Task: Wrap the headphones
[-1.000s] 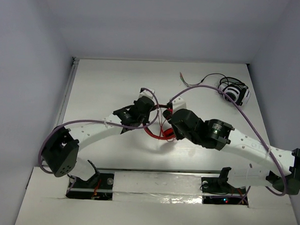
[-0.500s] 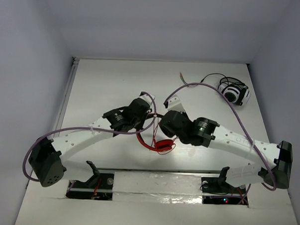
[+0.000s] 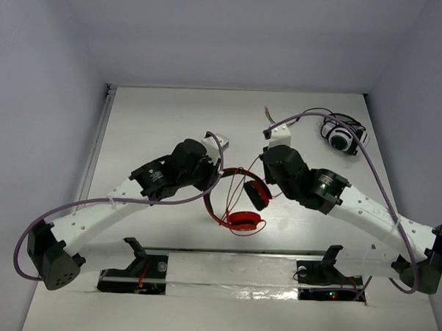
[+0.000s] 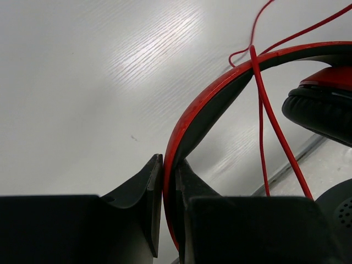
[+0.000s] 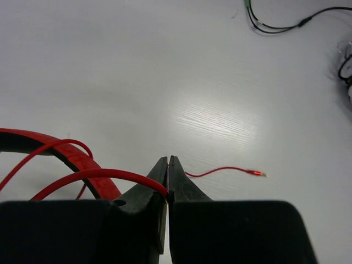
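The red headphones (image 3: 242,219) hang below my left gripper (image 3: 210,187), which is shut on the red-and-black headband (image 4: 220,93). One black ear pad (image 4: 322,110) shows at the right of the left wrist view. The thin red cable (image 4: 270,118) crosses over the headband. My right gripper (image 3: 265,166) is just right of the headband and shut on the red cable (image 5: 99,176). In the right wrist view its jaws (image 5: 168,165) pinch the cable, and the plug end (image 5: 256,173) trails free to the right. The headband (image 5: 71,154) shows at the left there.
Small white and black headphones (image 3: 342,136) with a dark cable (image 3: 311,114) lie at the back right; that cable shows in the right wrist view (image 5: 275,26). The table's front edge strip (image 3: 239,250) runs just below the red headphones. White walls enclose the table.
The grippers have drawn apart: the right one moved back and right with the cable, the left one rose. The headphones now hang in plain sight with both earcups showing.
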You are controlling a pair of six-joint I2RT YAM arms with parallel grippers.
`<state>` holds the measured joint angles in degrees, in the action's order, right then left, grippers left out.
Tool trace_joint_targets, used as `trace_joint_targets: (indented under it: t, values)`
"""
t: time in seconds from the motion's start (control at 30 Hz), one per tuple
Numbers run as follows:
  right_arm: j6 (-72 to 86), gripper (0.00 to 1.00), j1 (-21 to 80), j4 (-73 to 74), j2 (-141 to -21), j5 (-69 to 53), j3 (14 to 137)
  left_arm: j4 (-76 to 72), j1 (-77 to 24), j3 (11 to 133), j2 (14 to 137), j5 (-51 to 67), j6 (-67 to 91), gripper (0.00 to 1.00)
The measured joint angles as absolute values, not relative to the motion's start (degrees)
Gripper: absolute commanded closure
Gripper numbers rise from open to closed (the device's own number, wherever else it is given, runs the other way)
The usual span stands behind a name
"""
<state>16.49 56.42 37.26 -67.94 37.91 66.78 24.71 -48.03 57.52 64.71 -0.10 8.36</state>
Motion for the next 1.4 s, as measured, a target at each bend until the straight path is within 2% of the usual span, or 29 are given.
trace_joint_targets:
  t: [0.4, 0.57, 0.8, 1.03, 1.13, 1.2, 1.4]
  values:
    - [14.94, 0.92, 53.6, 28.73, -60.38, 22.24, 62.5, 22.9, -38.83, 59.57, 61.12, 17.21, 6.52, 1.0]
    - [16.32, 0.86, 53.54, 23.2, -57.21, 19.14, 57.47, 22.65, -34.74, 62.11, 60.31, 22.81, 6.24, 1.0]
    - [17.82, 0.78, 53.17, 11.92, -55.53, 14.48, 49.65, 21.08, -33.52, 67.05, 59.79, 26.68, 6.74, 1.0]
    - [18.37, 0.77, 49.43, -0.99, -55.55, 9.41, 43.75, 19.07, -32.71, 71.07, 59.77, 29.02, 9.39, 1.0]
    - [19.29, 0.73, 47.48, -5.93, -55.72, 6.37, 40.58, 18.46, -31.79, 73.1, 59.77, 29.87, 10.55, 1.0]
    - [19.57, 0.69, 46.92, -8.84, -56.12, 4.64, 38.76, 18.11, -31.42, 74.54, 59.9, 29.98, 11.46, 1.0]
    - [20.25, 0.67, 46.46, -15.86, -60.64, 0.49, 37.19, 16.47, -31.35, 78.43, 61.82, 29.98, 13.69, 1.0]
